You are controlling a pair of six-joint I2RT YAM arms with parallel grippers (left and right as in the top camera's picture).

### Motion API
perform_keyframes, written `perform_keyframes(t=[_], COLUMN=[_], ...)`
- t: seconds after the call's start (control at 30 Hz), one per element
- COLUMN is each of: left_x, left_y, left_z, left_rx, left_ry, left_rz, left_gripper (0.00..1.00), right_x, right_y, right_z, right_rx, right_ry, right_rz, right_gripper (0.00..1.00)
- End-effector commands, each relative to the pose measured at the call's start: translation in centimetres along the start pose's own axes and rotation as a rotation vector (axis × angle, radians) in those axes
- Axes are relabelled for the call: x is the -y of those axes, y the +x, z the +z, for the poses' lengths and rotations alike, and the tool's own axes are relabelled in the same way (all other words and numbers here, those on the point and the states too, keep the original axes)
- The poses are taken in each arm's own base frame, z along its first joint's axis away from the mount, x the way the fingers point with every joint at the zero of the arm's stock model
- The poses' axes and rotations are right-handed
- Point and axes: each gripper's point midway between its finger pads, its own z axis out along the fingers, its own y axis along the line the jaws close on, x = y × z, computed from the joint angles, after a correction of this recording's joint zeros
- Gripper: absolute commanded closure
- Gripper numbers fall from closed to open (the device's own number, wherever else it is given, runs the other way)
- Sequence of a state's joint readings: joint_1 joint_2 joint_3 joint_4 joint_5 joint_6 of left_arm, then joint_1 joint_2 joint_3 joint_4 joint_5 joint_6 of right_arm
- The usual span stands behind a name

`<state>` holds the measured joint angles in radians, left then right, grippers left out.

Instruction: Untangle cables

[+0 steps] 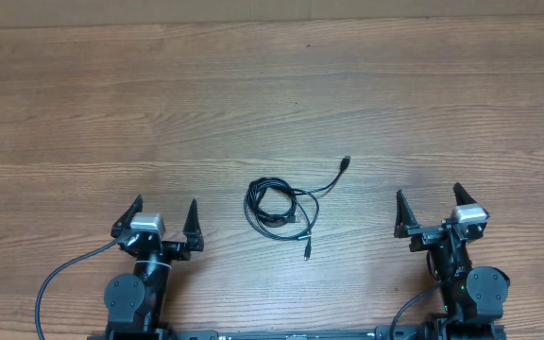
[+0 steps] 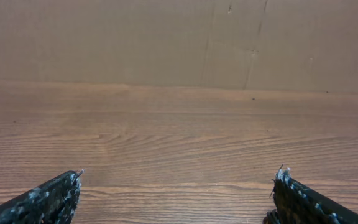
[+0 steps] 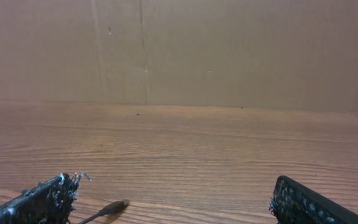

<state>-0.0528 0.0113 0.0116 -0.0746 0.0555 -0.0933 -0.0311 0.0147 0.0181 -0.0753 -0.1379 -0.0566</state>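
The cables (image 1: 281, 210) are seen as one loose tangled coil on the wooden table (image 1: 253, 85), between the two grippers and well apart from both. One free end is run up and to the right from the coil and is finished by a small plug (image 1: 346, 162). A second end is trailed down toward the robot side and is finished by another plug (image 1: 307, 253). No cable is touched by either arm.

The left gripper (image 1: 165, 203) is spread wide, and nothing is held. In the left wrist view the same gripper (image 2: 179, 173) is shown with bare wood between its fingers (image 2: 48, 199). A small dark bit at the far right edge there cannot be identified.

The right gripper (image 1: 429, 192) is likewise spread wide and nothing is gripped. In the right wrist view the gap of this gripper (image 3: 178, 180) is filled mostly by table surface. A plug tip (image 3: 114, 206) is seen lying flat just beside its left finger, not touched. Its fingers (image 3: 316, 205) are seen low in frame.

A cardboard wall (image 2: 166, 37) is seen behind the table.
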Motion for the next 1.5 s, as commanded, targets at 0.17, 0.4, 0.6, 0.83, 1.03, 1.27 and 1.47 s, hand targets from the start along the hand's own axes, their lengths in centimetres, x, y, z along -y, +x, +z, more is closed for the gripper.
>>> perform_keyframes(t=[0.17,0.4,0.6,0.83,1.03,1.27,1.47], left_x=[-0.2,-0.2,-0.2,-0.2,-0.22,-0.91,-0.7], left_y=[0.18,0.19,0.19,0.19,0.19,0.14,0.18], left_z=[0.02,0.02,0.02,0.02,0.02,-0.01,0.0], left_rx=[0.0,0.0,0.0,0.0,0.0,0.002,0.001], left_ry=[-0.011,-0.012,-0.012,-0.012,-0.013,-0.053,-0.041], left_rz=[0.023,0.023,0.023,0.023,0.024,0.034,0.0], left_gripper=[0.01,0.01,0.01,0.01,0.01,0.01,0.01], right_x=[0.06,0.06,0.06,0.06,0.06,0.06,0.06], right_y=[0.14,0.14,0.14,0.14,0.14,0.14,0.14], right_z=[0.0,0.0,0.0,0.0,0.0,0.0,0.0], right_rx=[0.005,0.005,0.005,0.005,0.005,0.005,0.005], right_ry=[0.005,0.005,0.005,0.005,0.005,0.005,0.005], right_rz=[-0.005,-0.005,-0.005,-0.005,-0.005,-0.005,-0.005], right_gripper=[0.0,0.0,0.0,0.0,0.0,0.0,0.0])
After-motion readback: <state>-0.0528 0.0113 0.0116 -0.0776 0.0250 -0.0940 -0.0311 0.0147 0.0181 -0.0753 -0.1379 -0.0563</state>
